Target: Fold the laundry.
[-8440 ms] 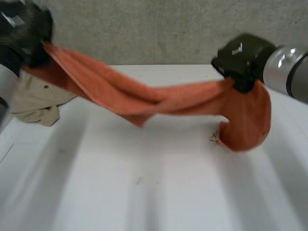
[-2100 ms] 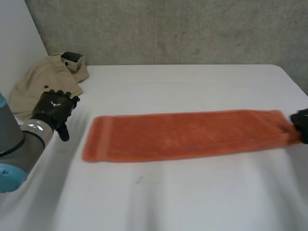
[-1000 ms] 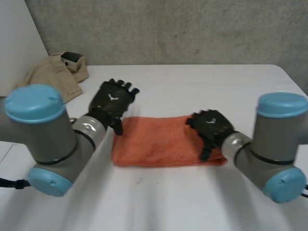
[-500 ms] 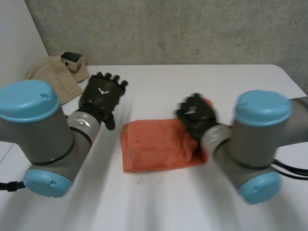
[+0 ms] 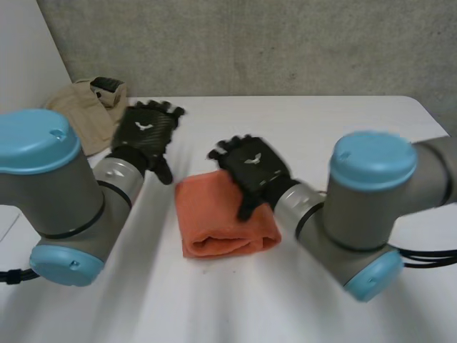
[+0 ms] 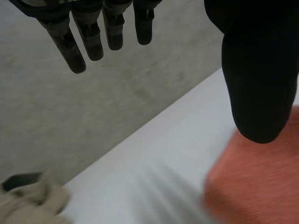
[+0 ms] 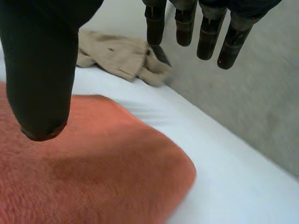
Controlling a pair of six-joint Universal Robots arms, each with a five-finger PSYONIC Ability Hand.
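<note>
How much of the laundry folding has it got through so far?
The orange towel lies folded into a compact stack. The open right hand is over it and the open left hand beside it, neither gripping. The crumpled beige garment beyond the left hand is left to fold.

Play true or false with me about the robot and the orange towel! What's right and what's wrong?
1. The orange towel lies folded up on the white table. True.
2. The right hand is over the towel with its fingers straight. True.
3. The left hand is squeezing the towel. False: it is open, off to the side of the towel, and holds nothing.
4. The beige garment lies on top of the towel. False: it lies apart from the towel, at the table's far corner beyond the left hand.
</note>
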